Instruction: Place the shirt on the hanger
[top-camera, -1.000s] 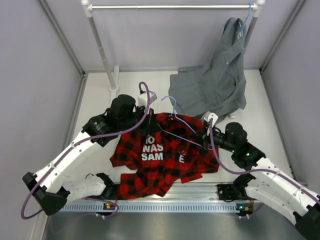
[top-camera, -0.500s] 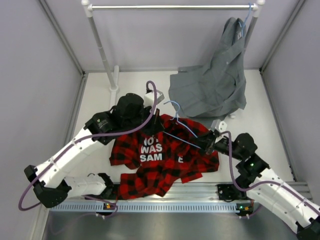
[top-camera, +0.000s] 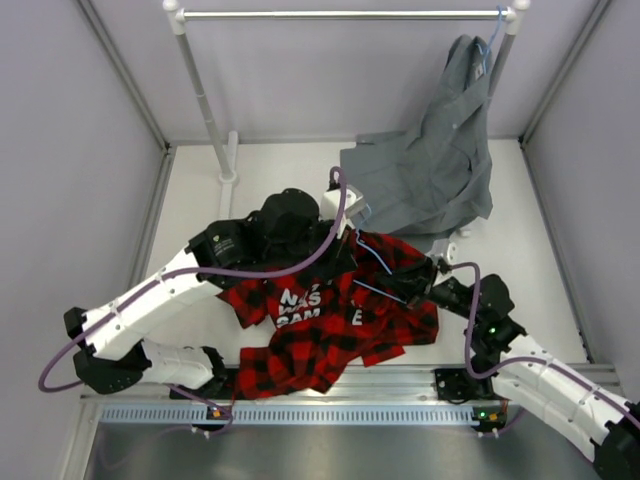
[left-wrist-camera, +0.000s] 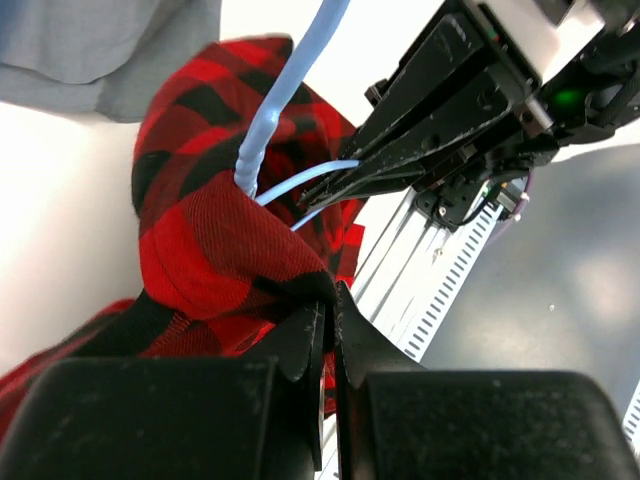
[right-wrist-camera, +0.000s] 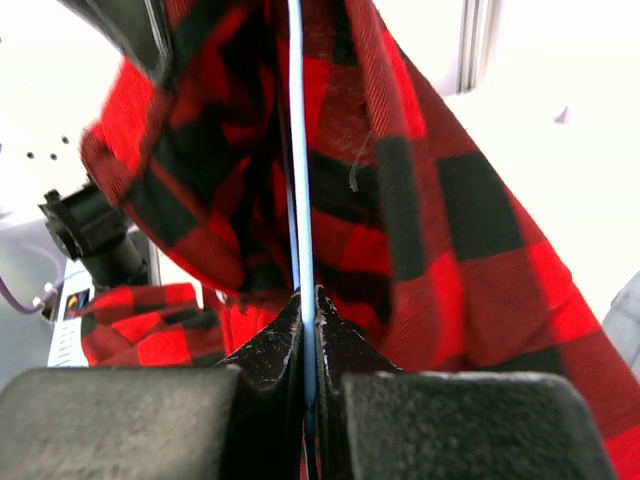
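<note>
The white table (top-camera: 190, 210) carries everything, and the plain grey shirt (top-camera: 430, 170) is draped at its far right side. The plaid shirt (top-camera: 320, 335) lies crumpled just on the near side of the grey shirt, and its far edge almost meets the grey hem. Its dark lettered panel faces up toward the near left of the grey shirt.

My left pincer (left-wrist-camera: 325, 320) is clamped tight on a raised fold of the plaid shirt (left-wrist-camera: 210, 250), at the corner of it nearest the grey shirt. The cloth bunches up right above my fingertips.

My right pincer (right-wrist-camera: 307, 300) is closed on the hanger (right-wrist-camera: 297, 150). The thin blue wire runs straight out from between my fingers, with plaid cloth (right-wrist-camera: 440, 230) hanging on both sides of it. From the left wrist, the hanger (left-wrist-camera: 290, 80) rises out of the red fold, just beside the grey shirt's edge.
</note>
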